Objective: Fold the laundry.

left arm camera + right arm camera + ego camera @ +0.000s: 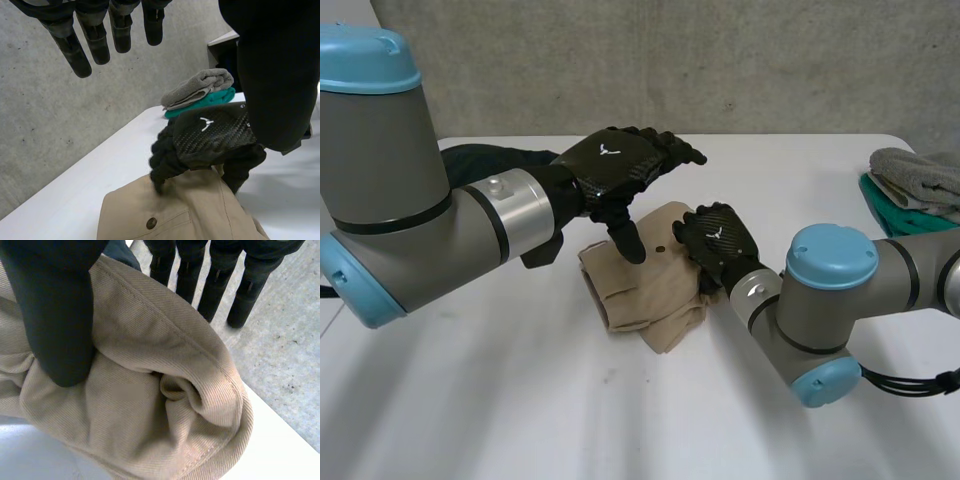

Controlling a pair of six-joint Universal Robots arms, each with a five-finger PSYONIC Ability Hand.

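Tabletop (520, 400): bare on the near side, so there is ample room to lay a fold toward it.
Tan garment (640, 295): bunched mid-tabletop, button up, edges uneven; part-folded, by my reading.
Right hand (718, 243): at the garment's right edge, thumb and fingers open around it, likely to lift it over.
Left hand (620, 165): poised over the far edge, fingers straight, holding nothing.
Folded stack (910, 185): grey on teal, far right rim, well apart.
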